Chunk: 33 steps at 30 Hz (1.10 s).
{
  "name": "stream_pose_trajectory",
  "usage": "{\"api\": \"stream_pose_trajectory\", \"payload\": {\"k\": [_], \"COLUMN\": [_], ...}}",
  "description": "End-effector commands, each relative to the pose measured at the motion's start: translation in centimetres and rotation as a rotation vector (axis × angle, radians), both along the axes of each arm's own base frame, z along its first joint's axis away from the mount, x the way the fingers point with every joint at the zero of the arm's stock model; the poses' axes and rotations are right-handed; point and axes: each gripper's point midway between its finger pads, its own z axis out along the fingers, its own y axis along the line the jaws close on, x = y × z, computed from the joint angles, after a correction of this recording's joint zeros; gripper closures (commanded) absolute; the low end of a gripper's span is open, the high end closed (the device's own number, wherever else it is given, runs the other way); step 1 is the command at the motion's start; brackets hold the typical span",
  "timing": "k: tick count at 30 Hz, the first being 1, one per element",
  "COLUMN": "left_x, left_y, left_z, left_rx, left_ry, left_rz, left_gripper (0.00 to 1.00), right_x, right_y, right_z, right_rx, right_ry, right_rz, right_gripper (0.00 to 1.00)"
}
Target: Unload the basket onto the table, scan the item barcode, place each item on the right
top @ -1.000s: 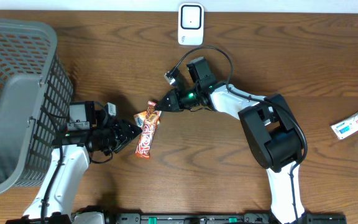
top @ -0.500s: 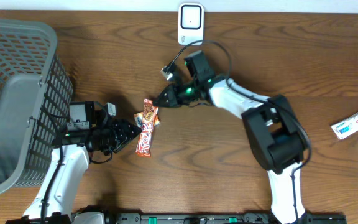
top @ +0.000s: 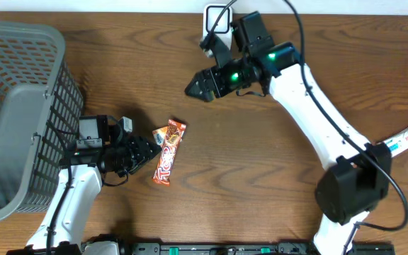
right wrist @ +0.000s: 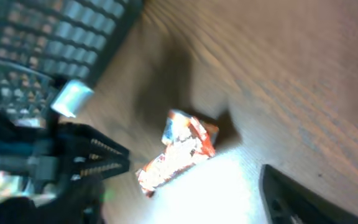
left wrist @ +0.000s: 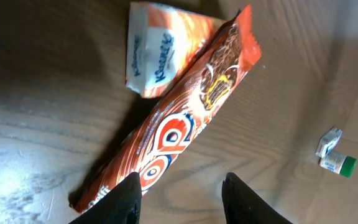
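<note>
An orange candy bar (top: 170, 153) lies flat on the wooden table, with a small orange-and-white packet (top: 163, 134) tucked against its upper end. My left gripper (top: 147, 151) rests just left of the bar, open. In the left wrist view the bar (left wrist: 179, 118) runs diagonally and my left gripper (left wrist: 182, 202) has bare wood between its fingers, one fingertip (left wrist: 129, 199) over the bar's lower end. My right gripper (top: 195, 88) hangs open above the table, up and right of the bar, holding nothing. The blurred right wrist view shows the bar (right wrist: 179, 152) below. No barcode shows.
A white scanner (top: 217, 27) stands at the table's back edge, behind my right arm. A grey mesh basket (top: 20, 106) fills the left side. A white box (top: 401, 140) lies at the far right. A small green-capped bottle (left wrist: 334, 157) shows in the left wrist view.
My right gripper has opened, let go of the candy bar and pulled up and back toward the scanner. The bar now lies on the table. The left arm has not moved.
</note>
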Motion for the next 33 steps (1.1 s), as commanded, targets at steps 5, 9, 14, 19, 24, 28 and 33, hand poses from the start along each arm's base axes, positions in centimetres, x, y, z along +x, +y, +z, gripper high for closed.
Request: {"api": "stream_pose_trajectory", "payload": {"k": [5, 9, 14, 19, 24, 28, 33], "left_x": [0.1, 0.0, 0.1, 0.6, 0.8, 0.7, 0.6], "left_y": [0.3, 0.3, 0.5, 2.7, 5.0, 5.7, 5.8], "left_z": [0.4, 0.4, 0.3, 0.0, 0.0, -0.1, -0.2], "left_rx": [0.019, 0.02, 0.031, 0.058, 0.058, 0.056, 0.055], "left_ry": [-0.013, -0.012, -0.011, -0.005, 0.005, 0.014, 0.024], "left_rz": [-0.009, -0.01, -0.004, 0.076, 0.164, 0.189, 0.196], "left_gripper": [0.56, 0.56, 0.56, 0.56, 0.56, 0.56, 0.56], "right_x": [-3.2, -4.0, -5.6, -7.6, -10.4, -10.6, -11.4], "right_y": [2.1, 2.5, 1.9, 1.1, 2.6, 4.7, 6.8], "right_z": [-10.8, -11.9, -12.2, -12.5, -13.7, -15.8, -18.5], "right_rx": [-0.054, -0.075, -0.119, -0.157, -0.162, -0.152, -0.111], "right_ry": [0.232, 0.304, 0.407, 0.511, 0.539, 0.534, 0.552], "right_rz": [0.096, 0.068, 0.038, 0.026, 0.084, 0.006, -0.098], "right_gripper": [0.61, 0.73, 0.15, 0.33, 0.34, 0.29, 0.3]}}
